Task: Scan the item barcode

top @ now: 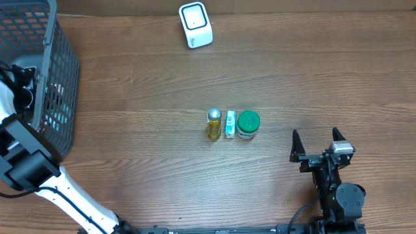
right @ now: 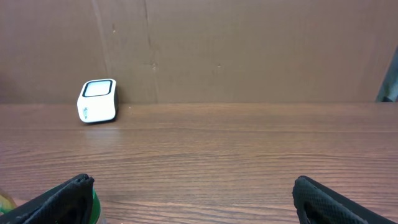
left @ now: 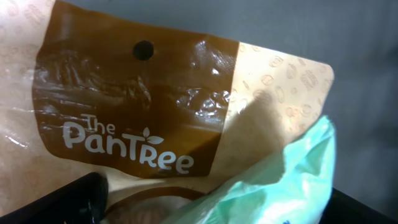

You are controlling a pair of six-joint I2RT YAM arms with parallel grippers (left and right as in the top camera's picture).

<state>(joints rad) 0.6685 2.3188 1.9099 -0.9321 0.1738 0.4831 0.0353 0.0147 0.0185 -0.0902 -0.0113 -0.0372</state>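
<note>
The white barcode scanner [top: 195, 25] stands at the table's far edge, and shows small in the right wrist view as scanner [right: 97, 101]. My left arm [top: 18, 91] reaches into the grey wire basket [top: 62, 71]; its gripper is hidden there from overhead. In the left wrist view the left gripper [left: 205, 211] is open, hovering close over a brown and tan "The PanTree" bag [left: 143, 112] and a mint green plastic pack [left: 283, 186]. My right gripper [top: 318, 144] rests open at the lower right, nothing between its fingers [right: 336, 202].
A yellow bottle [top: 213, 124], a small white and green box [top: 230, 123] and a green-lidded jar [top: 248, 124] stand in a row mid-table, left of the right gripper. The jar's lid [right: 94, 202] peeks past the right gripper's left finger.
</note>
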